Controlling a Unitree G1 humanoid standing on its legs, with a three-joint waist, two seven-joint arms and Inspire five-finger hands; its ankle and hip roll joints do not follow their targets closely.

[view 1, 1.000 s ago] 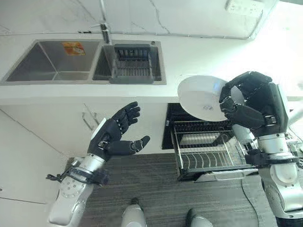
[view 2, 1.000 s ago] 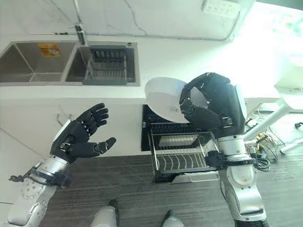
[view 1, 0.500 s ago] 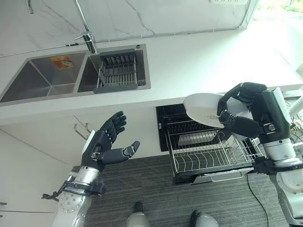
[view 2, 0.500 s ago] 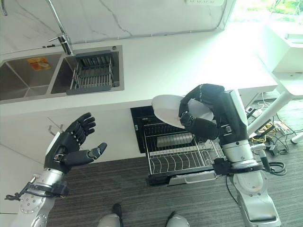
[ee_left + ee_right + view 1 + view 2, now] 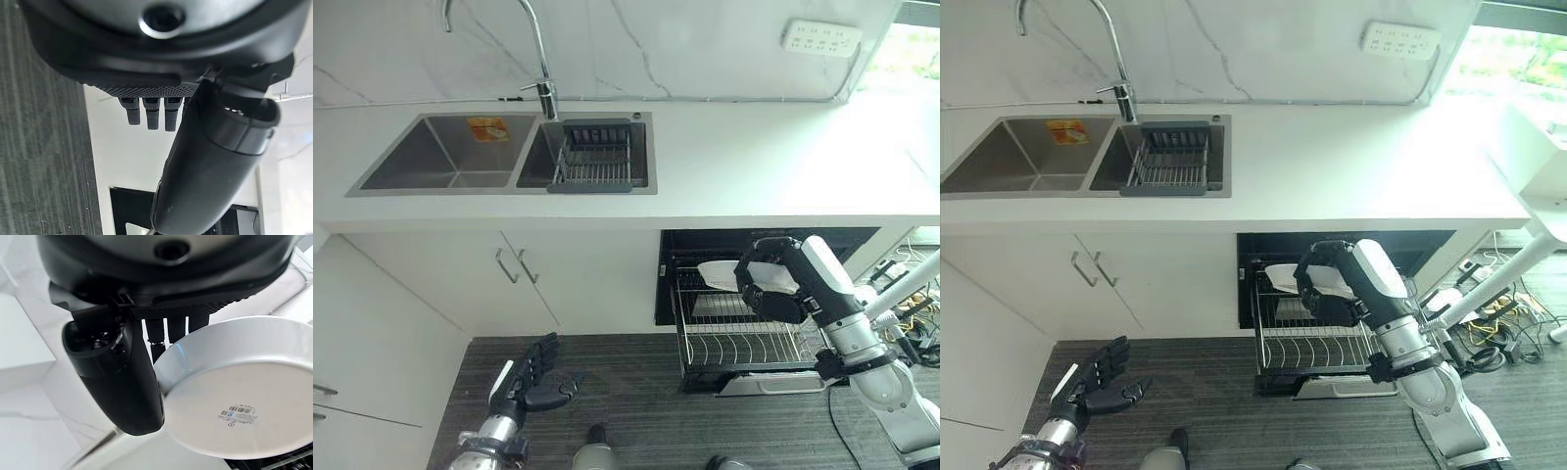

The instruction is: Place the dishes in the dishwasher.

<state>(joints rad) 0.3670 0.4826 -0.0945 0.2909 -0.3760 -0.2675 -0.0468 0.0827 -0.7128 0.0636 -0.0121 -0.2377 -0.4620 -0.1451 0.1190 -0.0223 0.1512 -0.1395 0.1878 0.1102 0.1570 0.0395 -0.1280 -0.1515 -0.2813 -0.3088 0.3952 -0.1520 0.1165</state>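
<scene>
My right hand (image 5: 773,291) is gripping the plate (image 5: 234,401), fingers and thumb clamped on its rim, over the dishwasher rack (image 5: 744,338). My left hand (image 5: 533,377) is hanging open well above the floor (image 5: 626,392).

The sink (image 5: 450,166) sits in the table (image 5: 754,166) at its left, with a drain basket (image 5: 594,160) in its right basin. Below the table to the right, the dishwasher rack (image 5: 739,338) stands pulled out over the floor (image 5: 626,392), and the plate (image 5: 722,275) hangs above the rack's back.
</scene>
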